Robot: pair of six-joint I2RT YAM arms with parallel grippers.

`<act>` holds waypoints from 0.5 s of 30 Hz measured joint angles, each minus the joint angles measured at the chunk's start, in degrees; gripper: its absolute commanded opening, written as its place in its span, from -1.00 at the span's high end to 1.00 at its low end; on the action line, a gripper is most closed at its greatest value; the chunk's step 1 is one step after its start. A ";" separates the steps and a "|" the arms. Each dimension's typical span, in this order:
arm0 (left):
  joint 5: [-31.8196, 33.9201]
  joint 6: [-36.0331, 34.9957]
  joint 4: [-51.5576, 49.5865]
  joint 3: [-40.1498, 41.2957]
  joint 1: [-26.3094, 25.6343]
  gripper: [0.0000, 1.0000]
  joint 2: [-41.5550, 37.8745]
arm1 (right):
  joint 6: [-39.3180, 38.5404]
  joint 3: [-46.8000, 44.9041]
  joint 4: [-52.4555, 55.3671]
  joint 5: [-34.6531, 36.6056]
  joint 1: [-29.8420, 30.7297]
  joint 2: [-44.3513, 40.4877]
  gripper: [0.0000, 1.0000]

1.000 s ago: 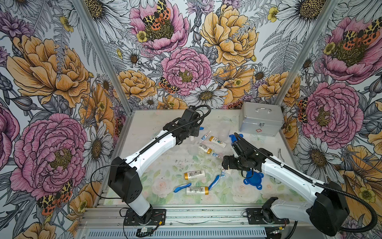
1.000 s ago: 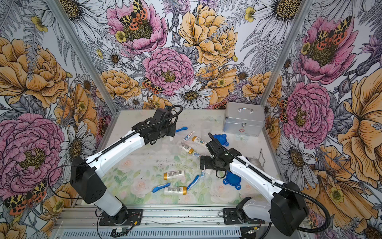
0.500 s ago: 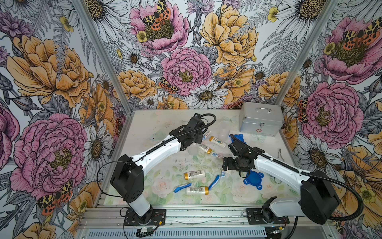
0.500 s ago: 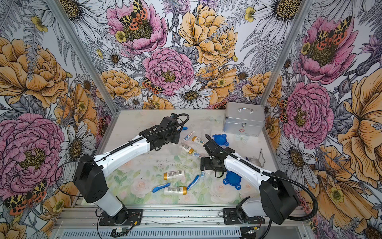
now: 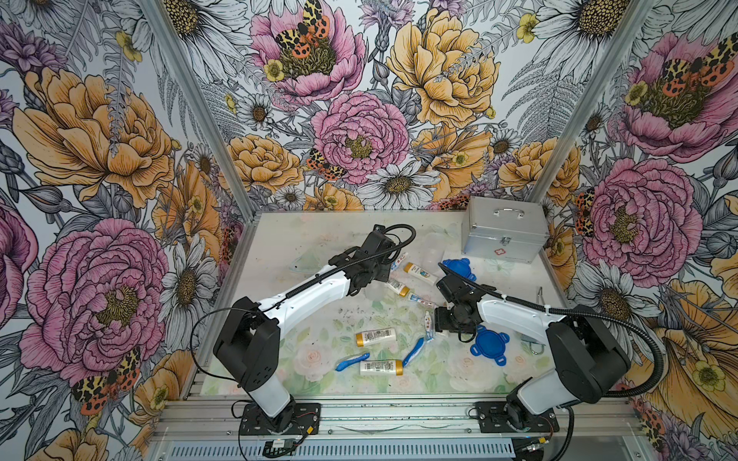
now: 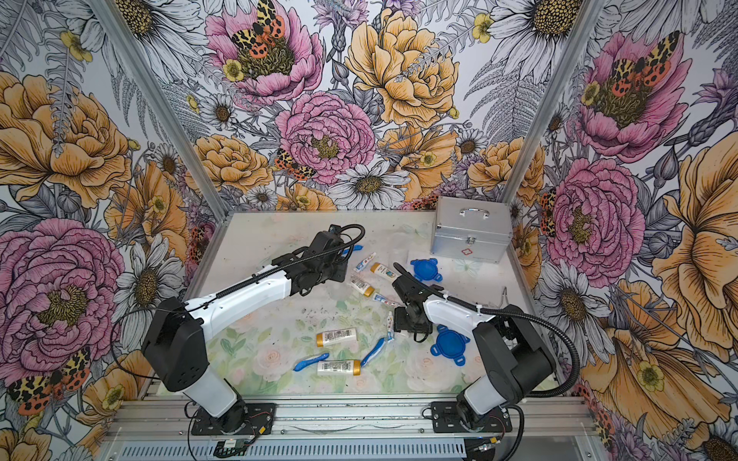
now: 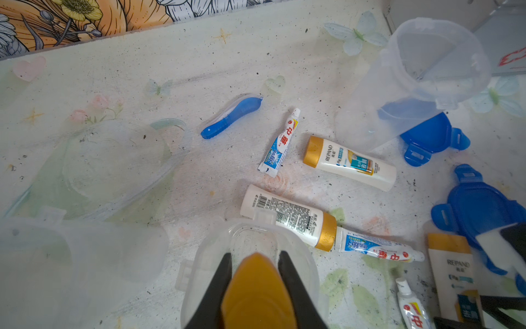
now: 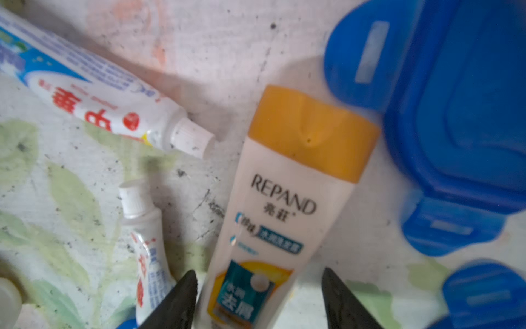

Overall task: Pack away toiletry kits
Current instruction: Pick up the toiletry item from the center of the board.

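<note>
The toiletry kits lie scattered on the floral table (image 5: 319, 239): white gold-capped bottles (image 5: 375, 337), toothpaste tubes (image 8: 113, 114), blue toothbrushes (image 5: 351, 361), blue lids (image 5: 488, 344) and clear cups (image 7: 421, 79). In the left wrist view my left gripper (image 7: 254, 255) is shut on a gold-capped bottle (image 7: 256, 296), directly above the mouth of an upright clear cup (image 7: 301, 256). My right gripper (image 8: 259, 273) is low over the table. Its fingers straddle the lower end of a lying bottle (image 8: 284, 199), with a gap still showing on one side.
A shut silver metal case (image 5: 503, 235) stands at the back right. Two clear cups (image 7: 113, 159) lie near the left gripper. A second blue lid (image 5: 457, 268) rests in front of the case. A blue lid (image 8: 455, 114) lies close beside the right gripper's bottle.
My right gripper's jaws have narrowed around the lying bottle. My left arm has lowered its bottle.
</note>
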State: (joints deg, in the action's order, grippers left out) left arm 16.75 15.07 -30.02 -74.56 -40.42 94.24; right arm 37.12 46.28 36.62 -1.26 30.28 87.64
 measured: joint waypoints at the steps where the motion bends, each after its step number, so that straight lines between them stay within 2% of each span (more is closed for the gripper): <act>1: -0.02 0.09 0.02 0.11 0.00 0.49 0.00 | 0.00 0.00 -0.28 0.04 0.00 0.07 -0.23; 8: -0.04 1.25 0.57 0.92 0.04 0.30 0.00 | -0.55 -0.39 -1.62 0.26 -0.26 0.15 0.07; 15: -0.04 1.77 0.81 2.60 0.11 0.28 0.00 | -1.05 -0.72 -2.43 0.66 -0.37 0.15 0.35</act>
State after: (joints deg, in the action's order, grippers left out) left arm 16.71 16.84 -29.21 -71.96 -40.32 94.24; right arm 36.07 45.56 34.20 -0.60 29.91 87.79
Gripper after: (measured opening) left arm 0.360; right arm 0.363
